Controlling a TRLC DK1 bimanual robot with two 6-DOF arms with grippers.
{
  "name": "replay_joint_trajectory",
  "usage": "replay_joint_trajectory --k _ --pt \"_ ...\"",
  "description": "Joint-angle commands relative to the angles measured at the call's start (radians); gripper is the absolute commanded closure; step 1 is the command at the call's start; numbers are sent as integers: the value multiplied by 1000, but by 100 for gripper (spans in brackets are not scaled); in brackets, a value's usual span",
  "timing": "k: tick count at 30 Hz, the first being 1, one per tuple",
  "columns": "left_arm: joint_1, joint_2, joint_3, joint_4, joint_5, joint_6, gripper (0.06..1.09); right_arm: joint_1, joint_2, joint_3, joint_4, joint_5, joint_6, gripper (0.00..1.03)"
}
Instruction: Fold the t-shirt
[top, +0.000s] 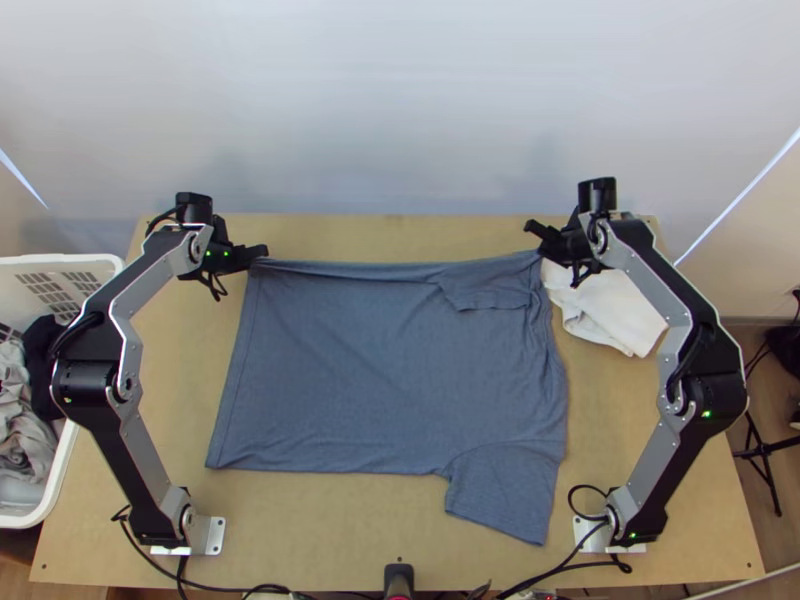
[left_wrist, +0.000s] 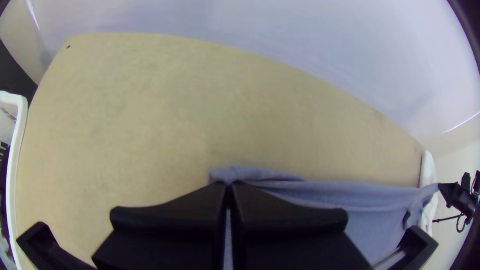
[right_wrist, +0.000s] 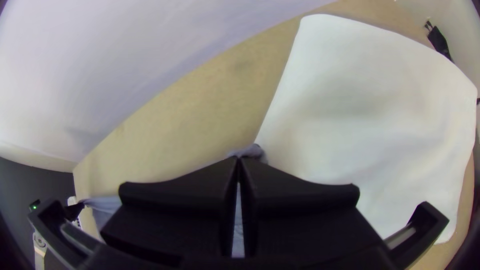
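The blue-grey t-shirt lies spread over the middle of the light wooden table, its long axis running left to right, roughly in line with the table's far edge. Its straight hem is at the left and the shoulder end at the right. One sleeve sticks out from the near right part of the body, pointing towards the near side and slightly right. By the far right corner, a small flap lies over the body. The far edge of the shirt is drawn out in long, narrow creases between the two grippers.

The left gripper is closed on the far left corner of the shirt, its two fingers pressed together with the cloth pinched at their tips. The right gripper is closed in the same way on the far right corner, beside a white cloth that lies loosely on the table's far right part, partly under the shirt's edge.

A white basket with slotted walls stands beside the table at the left. In it are crumpled grey cloth and, next to that, a bunched dark cloth.
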Motion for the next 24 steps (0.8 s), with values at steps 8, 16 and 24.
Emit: replay_joint_trajectory --k 8,16,24 --pt "18 17 14 -79 0 29 105 3 -39 41 -212 38 -20 100" --pt "46 13 3 -100 0 47 105 19 -108 -85 -218 60 -28 100" --pt "52 -22 -36 -151 0 55 105 34 -171 -178 -218 66 -39 100"
